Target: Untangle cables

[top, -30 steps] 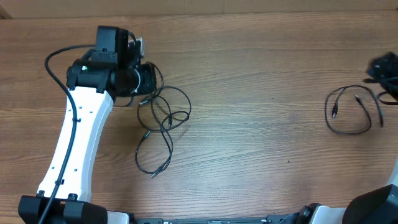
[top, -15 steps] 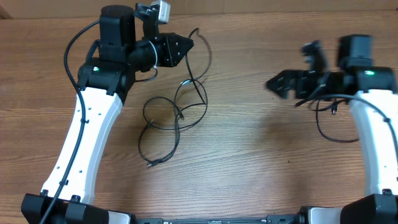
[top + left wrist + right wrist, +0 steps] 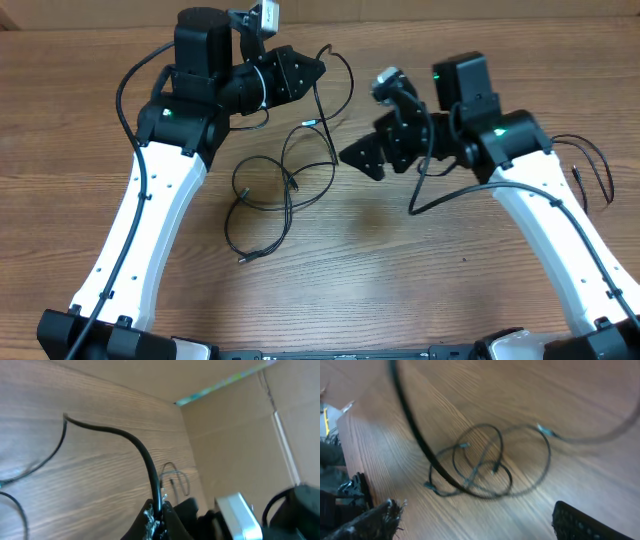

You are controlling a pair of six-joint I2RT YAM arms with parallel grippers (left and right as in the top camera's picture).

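A tangle of thin black cables lies in loose loops on the wooden table left of centre, with a plug end at its lower tip. My left gripper is shut on one strand of it and holds that strand raised above the tangle; in the left wrist view the cable runs up out of the closed fingers. My right gripper is open and empty, hovering just right of the tangle. In the right wrist view the tangle lies beyond the spread fingers. Another thin cable lies at the far right.
The table's back edge meets brown cardboard behind the left gripper. The right arm's thicker black wire hangs below its wrist. Bare wood lies between the two arms at the front.
My left gripper rose and moved right with a strand, stretching the tangle. My right arm swung in from the far right to the middle, leaving the separate cable behind.
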